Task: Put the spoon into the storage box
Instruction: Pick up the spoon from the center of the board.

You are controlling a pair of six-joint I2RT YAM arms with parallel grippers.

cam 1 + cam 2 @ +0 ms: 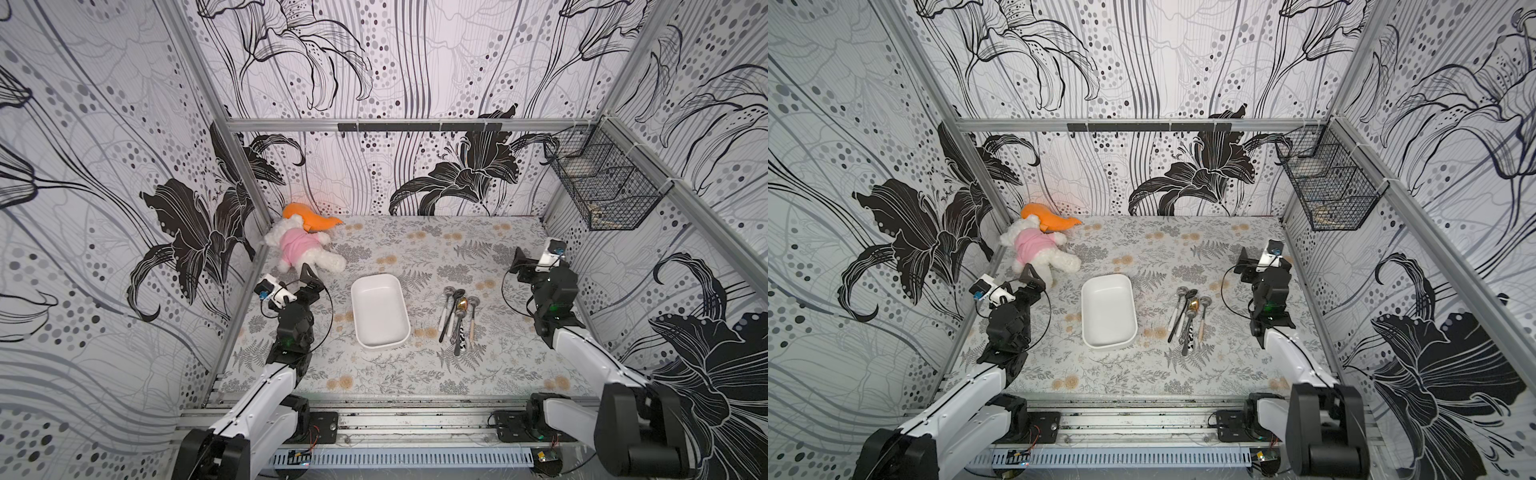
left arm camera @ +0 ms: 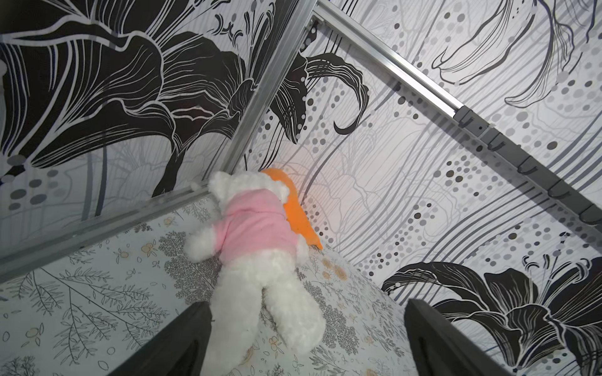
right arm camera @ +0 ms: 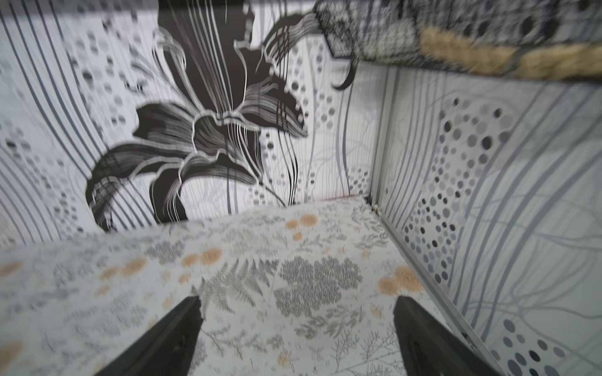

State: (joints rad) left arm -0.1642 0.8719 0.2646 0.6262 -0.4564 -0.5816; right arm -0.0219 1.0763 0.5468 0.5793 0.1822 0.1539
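Note:
The storage box (image 1: 380, 311) (image 1: 1108, 311), a shallow white tray with rounded corners, lies empty at the middle of the floral table in both top views. Just right of it, several spoons (image 1: 457, 316) (image 1: 1190, 318) lie side by side with bowls pointing away; one has a golden bowl. My left gripper (image 1: 311, 277) (image 1: 1034, 276) (image 2: 306, 302) hangs open left of the box, holding nothing, with a plush bear's legs in front of its jaws. My right gripper (image 1: 519, 262) (image 1: 1244, 259) (image 3: 298, 298) stands open and empty right of the spoons, over bare tablecloth.
A white plush bear in a pink shirt (image 1: 301, 249) (image 2: 257, 228) lies at the back left corner against an orange plush piece (image 1: 307, 218). A black wire-mesh basket (image 1: 602, 183) hangs on the right wall. A hook rail (image 1: 419, 126) runs along the back wall.

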